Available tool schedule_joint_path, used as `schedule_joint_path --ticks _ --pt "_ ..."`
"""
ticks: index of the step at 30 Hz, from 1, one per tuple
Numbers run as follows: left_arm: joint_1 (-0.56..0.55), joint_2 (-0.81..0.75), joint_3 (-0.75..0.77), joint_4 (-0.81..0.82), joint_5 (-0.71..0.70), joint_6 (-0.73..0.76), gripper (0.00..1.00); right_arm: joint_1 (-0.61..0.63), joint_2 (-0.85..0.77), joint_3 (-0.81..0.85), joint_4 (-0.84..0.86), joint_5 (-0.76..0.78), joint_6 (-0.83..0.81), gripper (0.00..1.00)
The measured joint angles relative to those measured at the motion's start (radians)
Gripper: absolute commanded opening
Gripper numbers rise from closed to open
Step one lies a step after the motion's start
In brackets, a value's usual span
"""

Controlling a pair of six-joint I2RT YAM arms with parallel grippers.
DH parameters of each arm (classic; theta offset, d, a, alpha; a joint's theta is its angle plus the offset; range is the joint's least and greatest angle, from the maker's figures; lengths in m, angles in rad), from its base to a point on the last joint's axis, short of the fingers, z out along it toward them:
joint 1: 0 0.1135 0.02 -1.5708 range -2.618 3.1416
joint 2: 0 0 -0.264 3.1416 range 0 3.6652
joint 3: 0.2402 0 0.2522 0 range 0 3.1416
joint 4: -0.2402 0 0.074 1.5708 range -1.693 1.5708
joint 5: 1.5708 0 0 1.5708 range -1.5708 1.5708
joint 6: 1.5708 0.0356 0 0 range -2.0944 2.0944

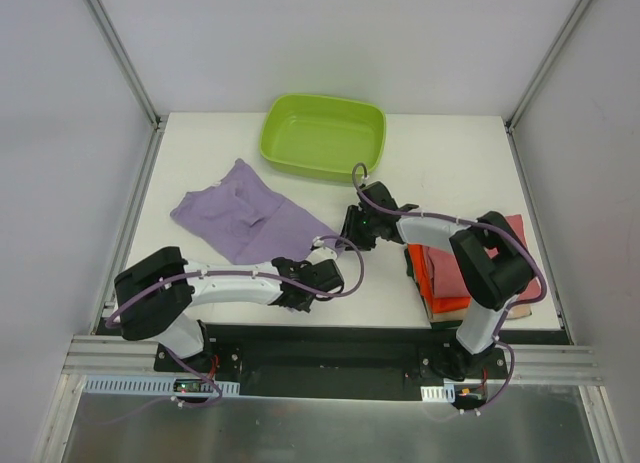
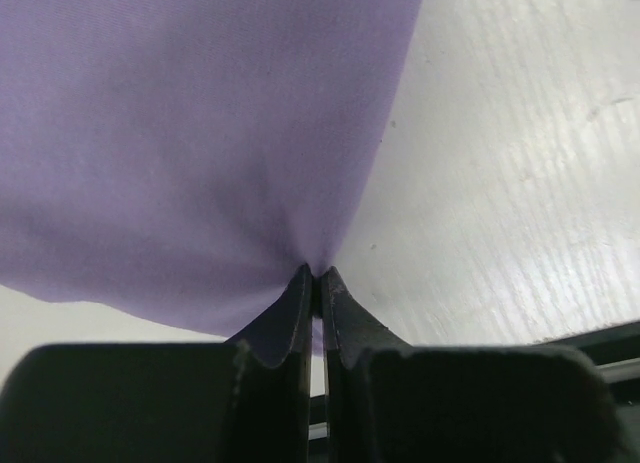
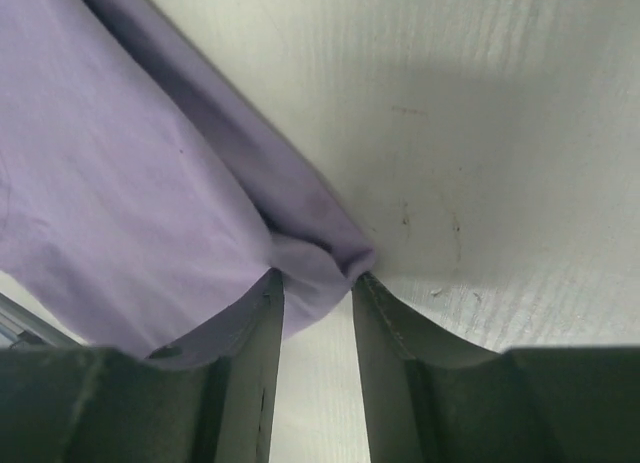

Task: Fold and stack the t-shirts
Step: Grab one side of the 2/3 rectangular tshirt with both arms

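lilac t-shirt [image 1: 245, 213]: lying rumpled and unfolded on the left-centre of the white table [image 1: 200, 143], seen from above. left gripper [image 1: 292, 275] down at its near corner, right gripper [image 1: 356, 229] down at its right corner, both low on the cloth. folded stack [image 1: 440, 273] of rose-red and orange shirts off at the right near edge, partly under the right arm, well apart from the lilac one. green tub [image 1: 325, 133] at the far edge, just beyond the shirt's far corner. bare tabletop between shirt and stack, and along the left side.

over to the left wrist: left gripper [image 2: 316, 278] pressed tight together, pinching a pucker of lilac t-shirt [image 2: 200, 133] right at the tips. cloth fanning away up and left, its edge running diagonally, bare table [image 2: 500, 183] to the right.

over to the right wrist: right gripper [image 3: 318, 283] part-way spread, with a clear gap between the fingers. rolled hem corner of the lilac t-shirt [image 3: 130, 213] bunched between the tips and touching both. can't tell whether squeezed yet. cloth off to the left, bare table [image 3: 480, 133] ahead and right.
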Motion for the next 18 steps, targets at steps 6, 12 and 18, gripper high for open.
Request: schedule_joint_path --ticks 6,12,18 --pt "-0.008 -0.017 -0.009 0.031 0.054 0.003 0.00 0.000 0.020 0.010 -0.002 0.032 -0.002 0.01" --pt "-0.024 -0.058 -0.013 0.055 0.135 -0.003 0.00 -0.001 -0.010 0.014 -0.079 0.063 -0.053 0.01" --pt "-0.064 -0.087 0.044 0.095 0.259 -0.021 0.00 -0.048 -0.147 0.020 -0.264 0.088 -0.140 0.01"
